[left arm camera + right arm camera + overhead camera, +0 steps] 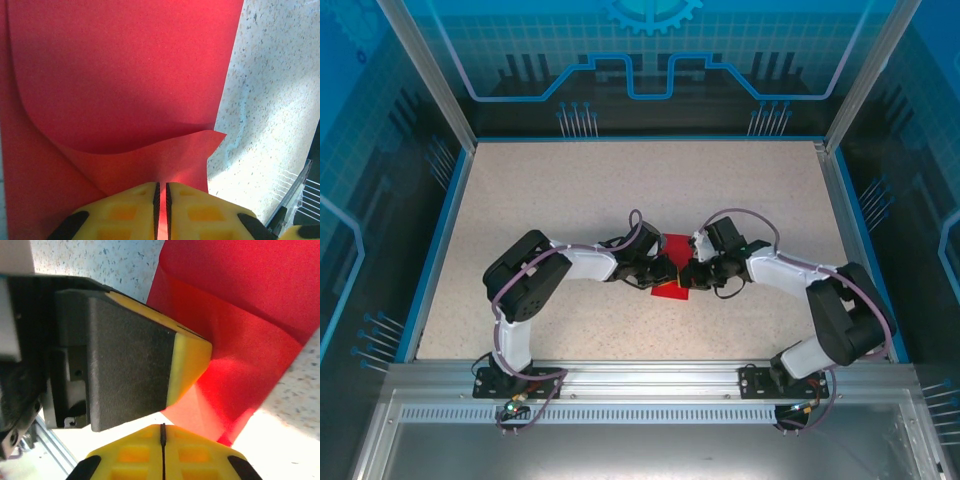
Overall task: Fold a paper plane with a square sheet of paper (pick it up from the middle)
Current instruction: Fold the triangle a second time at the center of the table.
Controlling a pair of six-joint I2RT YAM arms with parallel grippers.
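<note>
The square sheet of paper [670,291] is bright red and lies mid-table between both arms. In the left wrist view the sheet [125,75] has one flap curling up, and my left gripper [161,184] is shut on that flap's edge, with red showing in the thin slit between the yellow fingers. In the top view my left gripper [658,274] and right gripper [697,276] nearly meet over the paper. My right gripper [162,426] is shut with nothing between its jaws, just short of the paper [240,330]. The left gripper's finger [130,355] crosses close in front of it.
The speckled beige table [570,200] is ringed by a blue border and transparent blue walls [650,60]. An aluminium rail [650,375] carrying the arm bases runs along the near edge. Bare tabletop [270,100] lies beside the paper.
</note>
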